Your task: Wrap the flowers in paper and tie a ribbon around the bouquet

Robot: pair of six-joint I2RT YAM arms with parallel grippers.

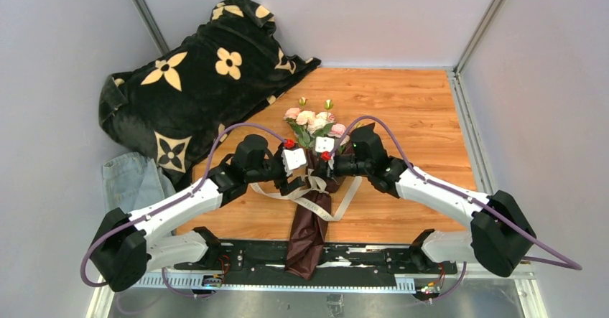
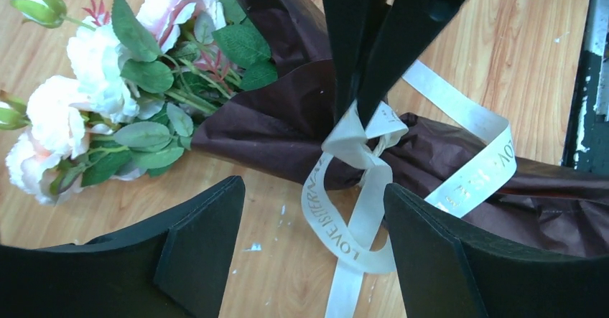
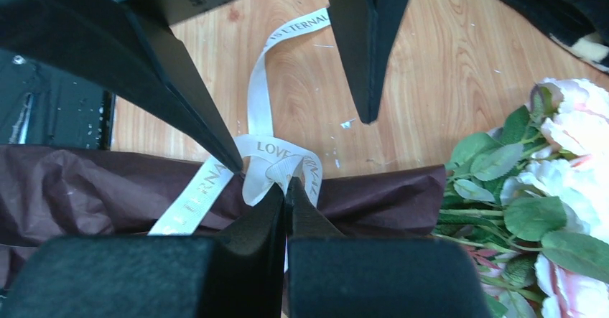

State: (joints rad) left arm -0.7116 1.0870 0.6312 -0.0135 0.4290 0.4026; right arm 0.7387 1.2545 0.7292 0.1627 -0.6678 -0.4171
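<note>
The bouquet lies along the wooden table [image 1: 416, 117]. Its pink and cream flowers [image 1: 312, 120] point away from the arms, and the dark maroon paper [image 1: 309, 225] narrows toward the near edge. The cream ribbon [image 2: 359, 142] is knotted round the paper's waist, with printed tails trailing over the wood. My right gripper [image 3: 286, 183] is shut on the ribbon at the knot. My left gripper [image 2: 314, 183] stands open just beside the bouquet. A ribbon loop [image 2: 366, 239] lies on the wood between its fingers, close to the right one [image 2: 431, 246]. The stems are partly hidden inside the paper.
A black flower-patterned blanket [image 1: 194, 88] is heaped at the back left. A blue denim cloth [image 1: 133, 181] lies off the table's left edge. The black base rail [image 1: 373, 260] runs along the near edge, and the paper's tail hangs over it.
</note>
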